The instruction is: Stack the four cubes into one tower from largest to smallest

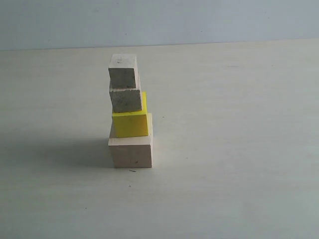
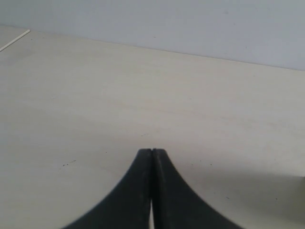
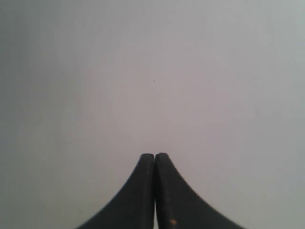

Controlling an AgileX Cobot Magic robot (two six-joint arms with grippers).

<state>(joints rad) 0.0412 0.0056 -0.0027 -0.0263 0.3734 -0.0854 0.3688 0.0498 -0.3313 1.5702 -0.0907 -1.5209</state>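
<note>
Evidently the stacking is looking finished. The left gripper [image 2: 152,150] is hanging over bare table [image 2: 95,95] with its jaws pressed together on nothing. In the exterior view the tower [image 1: 130,130] is standing just toward nine o'clock of centre. The large pale wood cube [image 1: 130,153] is resting on the table, the yellow cube [image 1: 130,124] is sitting on it, the smaller wood cube [image 1: 125,99] on that, and the smallest wood cube [image 1: 122,72] is capping the column. Each upper block is sitting offset slightly toward eleven o'clock. The right gripper [image 3: 155,154] is likewise showing its jaws together and empty, facing a plain grey surface. Judging by this, nothing is remaining to place.
</note>
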